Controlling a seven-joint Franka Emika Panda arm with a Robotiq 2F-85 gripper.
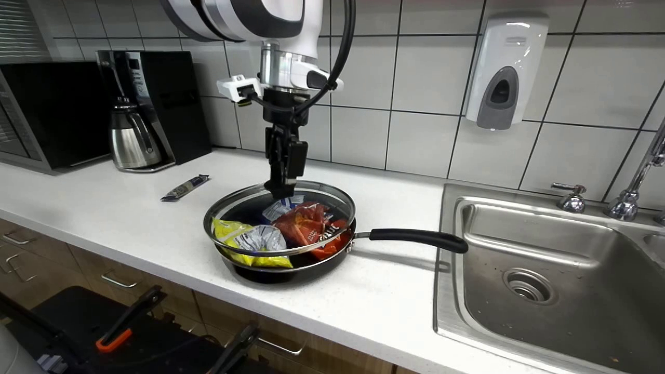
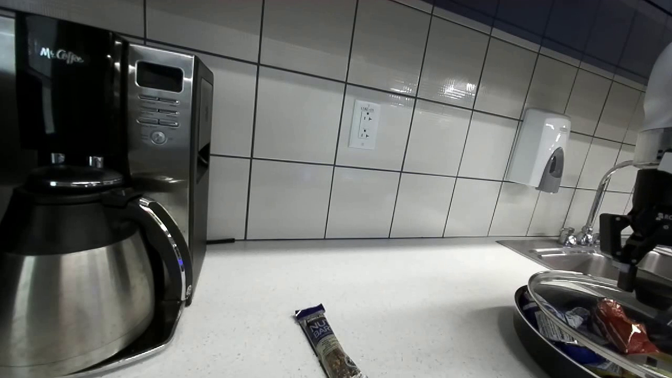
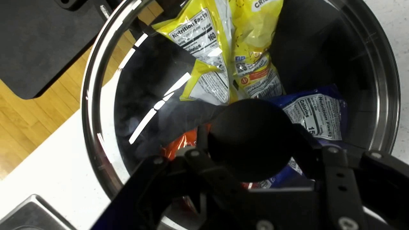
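A round black frying pan (image 1: 291,279) sits on the white, finely speckled countertop (image 1: 374,311). Above it, the black gripper (image 1: 283,174) holds the round, smooth knob (image 3: 250,140) of a clear glass lid (image 3: 390,95), one finger on either side. The lid, edged in shiny metal, is tilted over the pan. Inside the pan, crinkled and glossy, lie yellow packets (image 3: 255,28), a blue packet (image 3: 314,115) and a red packet (image 1: 305,223); whether the glass touches them is hard to tell. The pan's slender, curved handle (image 1: 418,237) points toward the stainless-steel sink (image 1: 499,311). On the pan's opposite side, well apart, lies a slim, shiny-wrapped nut bar (image 2: 329,344); beyond that, farther from the pan, stand a boxy coffee maker (image 1: 174,104) and its rounded steel carafe (image 1: 134,143).
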